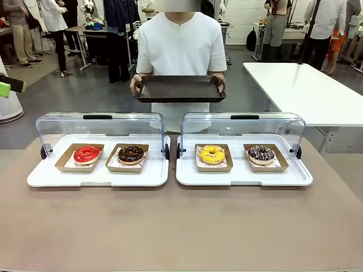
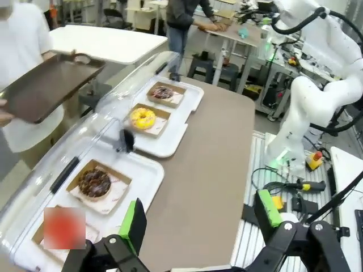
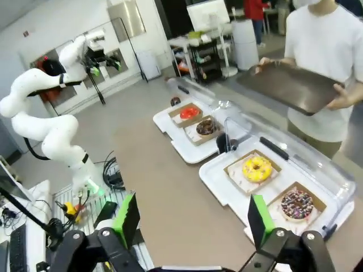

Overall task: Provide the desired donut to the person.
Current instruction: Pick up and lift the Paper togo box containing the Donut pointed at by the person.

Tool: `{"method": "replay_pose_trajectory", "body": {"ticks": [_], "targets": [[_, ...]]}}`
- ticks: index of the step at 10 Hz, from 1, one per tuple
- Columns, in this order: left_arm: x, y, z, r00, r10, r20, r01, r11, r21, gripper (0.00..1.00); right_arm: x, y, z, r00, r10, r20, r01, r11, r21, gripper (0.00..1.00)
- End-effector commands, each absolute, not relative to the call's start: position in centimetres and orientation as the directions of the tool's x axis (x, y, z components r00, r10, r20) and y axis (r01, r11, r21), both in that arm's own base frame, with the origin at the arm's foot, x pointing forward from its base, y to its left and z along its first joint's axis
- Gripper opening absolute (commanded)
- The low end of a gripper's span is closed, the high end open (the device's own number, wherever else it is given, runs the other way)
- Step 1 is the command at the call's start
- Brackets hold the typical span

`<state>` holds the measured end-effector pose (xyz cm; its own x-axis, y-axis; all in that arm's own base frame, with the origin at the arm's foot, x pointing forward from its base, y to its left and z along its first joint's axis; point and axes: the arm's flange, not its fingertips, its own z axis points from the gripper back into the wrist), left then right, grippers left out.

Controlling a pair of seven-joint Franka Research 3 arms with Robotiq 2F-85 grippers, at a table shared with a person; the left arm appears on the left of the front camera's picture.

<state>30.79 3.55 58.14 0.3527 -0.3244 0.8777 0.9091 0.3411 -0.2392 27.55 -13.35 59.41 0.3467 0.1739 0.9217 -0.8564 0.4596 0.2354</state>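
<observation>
In the front view you see the person [image 1: 181,51] at the far side of the bench [image 1: 181,226], holding a dark tray [image 1: 180,89] with both hands. Two white cases sit side by side on the bench with their clear lids tipped up. The left case [image 1: 102,177] holds the red donut [image 1: 87,153] and the brown donut [image 1: 131,153]. The right case [image 1: 244,178] holds the yellow donut [image 1: 212,154] and the sprinkled donut [image 1: 261,153]. Each donut lies in its own paper box.

In the left wrist view your left tool [image 2: 200,218] is wide and holds nothing. It hangs over the bench, and the brown donut is the closest one you can see well.

In the right wrist view your right tool [image 3: 193,220] is wide too and holds nothing. It hangs over the bench beside the cases. The yellow donut and the sprinkled donut lie closest to it. The person holds the dark tray up beyond the cases.
</observation>
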Motion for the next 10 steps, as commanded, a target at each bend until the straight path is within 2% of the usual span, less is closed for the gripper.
{"method": "replay_pose_trajectory", "body": {"ticks": [1, 3, 6, 8, 10], "targets": [[32.1, 6.4, 57.5, 0.377, -0.292, 0.879, 0.887, 0.387, -0.252, 1.00, 28.1, -16.4, 57.9, 0.329, 0.150, 0.932, -0.872, 0.427, 0.239, 1.00], [31.8, 8.5, 57.5, 0.368, -0.295, 0.882, 0.882, 0.411, -0.231, 1.00, 27.6, -19.1, 56.6, 0.287, 0.156, 0.945, -0.884, 0.422, 0.199, 1.00], [31.1, 10.2, 57.6, 0.400, -0.335, 0.853, 0.861, 0.457, -0.224, 1.00, 27.5, -21.0, 55.8, 0.380, 0.182, 0.907, -0.837, 0.485, 0.253, 1.00], [30.6, 11.1, 57.3, 0.408, -0.381, 0.830, 0.856, 0.475, -0.202, 1.00, 27.1, -21.0, 56.0, 0.403, 0.235, 0.884, -0.831, 0.498, 0.247, 1.00], [30.2, 11.7, 57.0, 0.364, -0.428, 0.827, 0.878, 0.453, -0.152, 1.00, 27.1, -20.5, 56.2, 0.409, 0.261, 0.875, -0.834, 0.495, 0.242, 1.00]]}}
